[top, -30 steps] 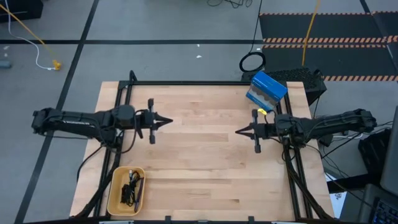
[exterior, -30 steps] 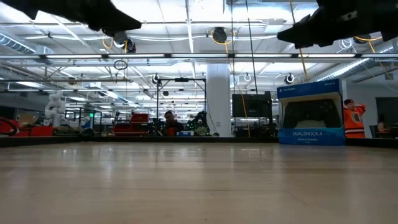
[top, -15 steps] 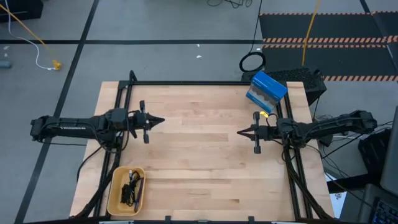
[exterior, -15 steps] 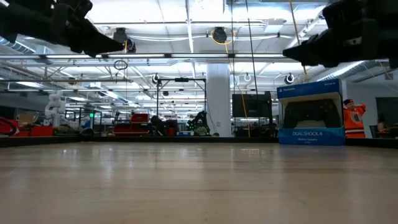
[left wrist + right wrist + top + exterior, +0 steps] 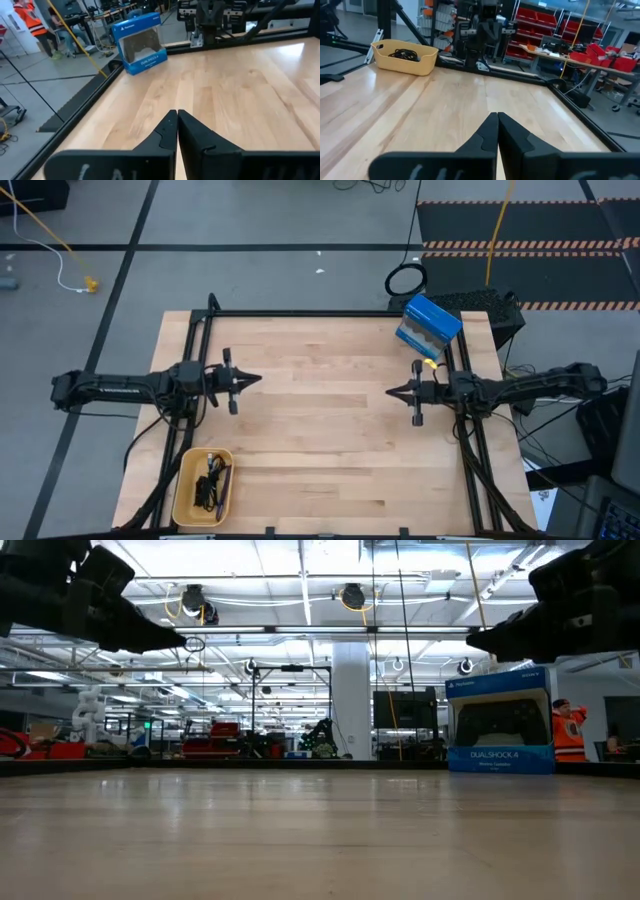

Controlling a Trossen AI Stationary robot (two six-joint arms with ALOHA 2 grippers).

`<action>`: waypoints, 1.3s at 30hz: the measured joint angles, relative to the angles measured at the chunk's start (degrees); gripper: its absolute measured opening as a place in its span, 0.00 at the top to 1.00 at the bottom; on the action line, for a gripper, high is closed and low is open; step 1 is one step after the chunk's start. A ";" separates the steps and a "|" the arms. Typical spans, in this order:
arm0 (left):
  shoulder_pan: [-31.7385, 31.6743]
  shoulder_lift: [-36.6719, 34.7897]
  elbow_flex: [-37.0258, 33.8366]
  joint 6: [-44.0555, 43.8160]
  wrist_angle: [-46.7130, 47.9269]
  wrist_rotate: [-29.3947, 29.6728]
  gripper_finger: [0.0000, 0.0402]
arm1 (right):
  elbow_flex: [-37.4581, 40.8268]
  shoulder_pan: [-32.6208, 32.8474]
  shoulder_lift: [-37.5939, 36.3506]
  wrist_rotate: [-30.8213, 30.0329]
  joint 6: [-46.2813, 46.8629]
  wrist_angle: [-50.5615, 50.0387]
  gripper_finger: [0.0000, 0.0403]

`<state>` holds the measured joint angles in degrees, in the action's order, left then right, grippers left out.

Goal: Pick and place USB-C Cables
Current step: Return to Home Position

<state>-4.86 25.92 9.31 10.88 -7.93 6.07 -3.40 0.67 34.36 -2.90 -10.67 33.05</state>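
The USB-C cables (image 5: 211, 483) lie as a dark tangle inside a tan bin (image 5: 186, 500) at the table's near-left corner; the right wrist view shows the cables (image 5: 405, 53) heaped in the bin (image 5: 427, 65). My left gripper (image 5: 260, 379) hovers shut above the left side of the table, pointing right, with nothing in it; its closed tips (image 5: 177, 113) show in the left wrist view. My right gripper (image 5: 389, 392) hovers shut over the right side, pointing left, fingertips (image 5: 497, 116) together.
A blue DualShock 4 box (image 5: 430, 325) stands at the far-right corner of the table (image 5: 320, 430). A black metal frame (image 5: 330, 313) runs along the table's edges. A large black cable ring (image 5: 405, 280) lies on the floor beyond. Bare wood lies between the two grippers.
Both arms have drawn back from the table's middle: the left gripper toward the left edge, the right gripper slightly toward the right edge. In the low view both have come lower. Both stayed shut. The cables in the bin have not moved.
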 joint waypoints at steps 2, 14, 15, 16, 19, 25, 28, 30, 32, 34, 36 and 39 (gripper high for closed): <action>0.00 -0.84 -0.68 0.48 -0.82 0.00 0.97 | 0.27 0.00 -1.39 -0.01 -0.41 -0.01 1.00; 0.00 -6.35 -6.46 0.38 -7.88 -0.53 0.99 | 0.44 0.00 -8.90 -0.29 -2.01 -4.87 1.00; 0.00 -6.62 -7.25 0.35 -8.76 -0.86 0.99 | 0.44 0.00 -9.34 -0.35 -2.04 -4.95 1.00; 0.00 -6.83 -8.03 0.06 -9.53 -1.11 0.99 | 0.46 0.00 -9.79 -0.45 -2.04 -5.18 1.00; 0.00 -7.11 -8.78 -0.90 -10.18 -1.16 0.97 | 0.46 0.02 -11.65 -1.93 -1.92 -8.12 1.00; 0.00 -7.13 -8.78 -2.31 -10.20 -1.62 0.99 | 0.51 0.02 -16.04 -4.61 0.07 -15.51 1.00; 0.00 -7.13 -8.78 -3.55 -11.84 -1.68 0.98 | 0.52 0.02 -18.19 -4.59 1.46 -17.41 1.00; 0.00 -7.13 -8.78 -4.02 -12.78 -1.69 0.96 | 0.52 0.02 -19.54 -4.59 2.17 -18.37 1.00; 0.00 -7.13 -8.78 -4.50 -12.82 -1.71 0.95 | 0.55 0.02 -20.88 -4.61 2.46 -18.88 1.00; 0.00 -7.13 -8.78 -4.68 -12.85 -1.73 0.96 | 0.57 0.02 -22.05 -4.92 2.47 -18.75 1.00; 0.00 -7.11 -8.78 -5.11 -13.56 -1.73 0.98 | 0.57 0.04 -22.88 -5.76 2.45 -18.41 1.00; 0.00 -7.13 -8.78 -5.21 -15.43 -1.73 0.99 | 0.57 0.07 -23.29 -6.34 2.46 -18.33 1.00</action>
<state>-4.86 18.79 0.54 5.67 -23.36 4.34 -2.83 0.73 11.07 -9.23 -8.21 14.72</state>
